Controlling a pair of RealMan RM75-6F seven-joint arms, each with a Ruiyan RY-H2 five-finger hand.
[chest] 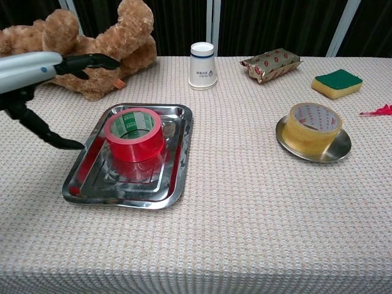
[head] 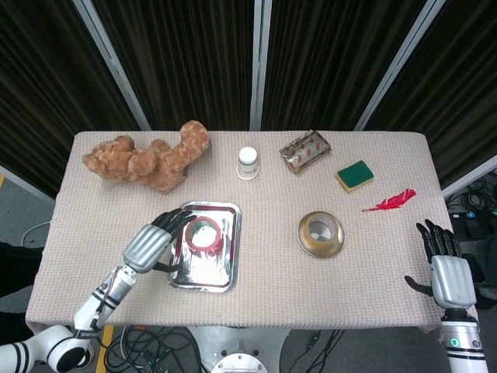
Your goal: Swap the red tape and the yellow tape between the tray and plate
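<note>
Fingers: left hand (head: 147, 245) spread, empty, beside red tape (chest: 134, 134); right hand (head: 446, 273) spread, idle lower right.
Risk: fingers may nudge tray (chest: 178, 177), sliding tape.

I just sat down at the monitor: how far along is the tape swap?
Nothing is swapped yet: the red tape sits in the tray and the yellow tape on the plate. The left hand, open, hovers beside the red tape; the right hand waits, open, off the table's edge. Both moves remain.
</note>
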